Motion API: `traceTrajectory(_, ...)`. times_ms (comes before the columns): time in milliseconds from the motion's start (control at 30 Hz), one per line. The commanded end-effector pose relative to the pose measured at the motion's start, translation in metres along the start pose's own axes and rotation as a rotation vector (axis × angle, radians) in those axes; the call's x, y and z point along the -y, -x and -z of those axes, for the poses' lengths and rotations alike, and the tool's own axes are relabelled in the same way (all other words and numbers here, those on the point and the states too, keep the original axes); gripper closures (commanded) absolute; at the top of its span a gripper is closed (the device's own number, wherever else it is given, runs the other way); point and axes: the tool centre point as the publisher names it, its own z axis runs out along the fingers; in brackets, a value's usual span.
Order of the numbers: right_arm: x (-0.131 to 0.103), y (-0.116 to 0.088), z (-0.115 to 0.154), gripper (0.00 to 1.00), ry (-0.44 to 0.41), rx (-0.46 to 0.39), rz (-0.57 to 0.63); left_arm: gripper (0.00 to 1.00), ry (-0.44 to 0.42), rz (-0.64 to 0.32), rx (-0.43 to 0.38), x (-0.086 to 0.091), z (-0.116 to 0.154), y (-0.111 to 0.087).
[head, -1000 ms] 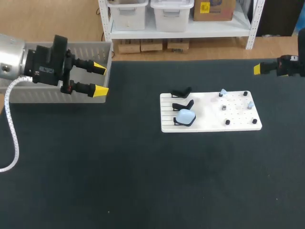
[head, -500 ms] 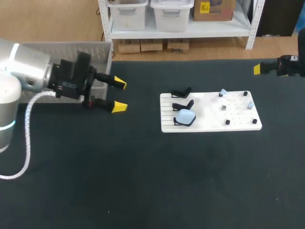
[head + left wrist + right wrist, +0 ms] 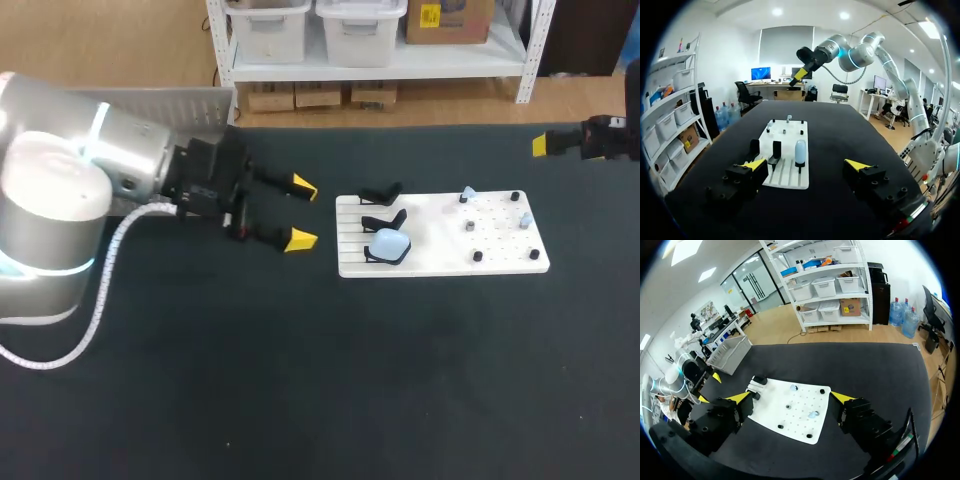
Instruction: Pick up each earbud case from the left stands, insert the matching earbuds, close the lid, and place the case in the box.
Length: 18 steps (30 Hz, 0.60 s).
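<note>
Across the whole view, black table [image 3: 400, 380]; my left arm [image 3: 90, 190] comes in from the left side and lies low over it, reaching toward the middle; grey box [image 3: 190, 104] sits at the far left corner behind that arm, partly hidden by it.

White board [image 3: 500, 255] lies right of centre, slotted at its left end, pegged at its right.

Left gripper [image 3: 301, 213] is just beside the board's slotted end, fingers spread wide, nothing between them; from its wrist camera the board lies straight ahead. Right gripper [image 3: 790, 397] hangs at the table's far right edge, well apart from the board, fingers likewise wide and bare.

Light-blue earbud case [image 3: 388, 243] rests on the nearest stand; the two black stands [image 3: 380, 193] beyond it hold nothing.

Small pale pieces [image 3: 467, 193] sit on the pegs, earbuds as far as I can judge; too small to be sure.
</note>
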Motion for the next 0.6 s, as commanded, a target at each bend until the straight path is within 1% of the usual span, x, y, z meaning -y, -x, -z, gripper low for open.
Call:
traceTrajectory(33, 0.000, 0.000, 0.000, 0.00, 0.000, -0.001, 0.000, 0.00, -0.005, 0.001, -0.004, -0.006, -0.022, 0.000)
traceTrajectory(233, 0.000, 0.000, 0.000, 0.00, 0.000, -0.001, 0.000, 0.00, -0.013, -0.019, -0.007, -0.001, -0.043, 0.000)
traceTrajectory(367, 0.000, 0.000, 0.000, 0.00, 0.000, -0.001, 0.000, 0.00, -0.023, -0.022, -0.005, 0.000, -0.056, -0.006)
traceTrajectory(600, 0.000, 0.000, 0.000, 0.00, 0.000, -0.001, 0.000, 0.00, -0.042, -0.015, -0.008, 0.000, -0.065, -0.016)
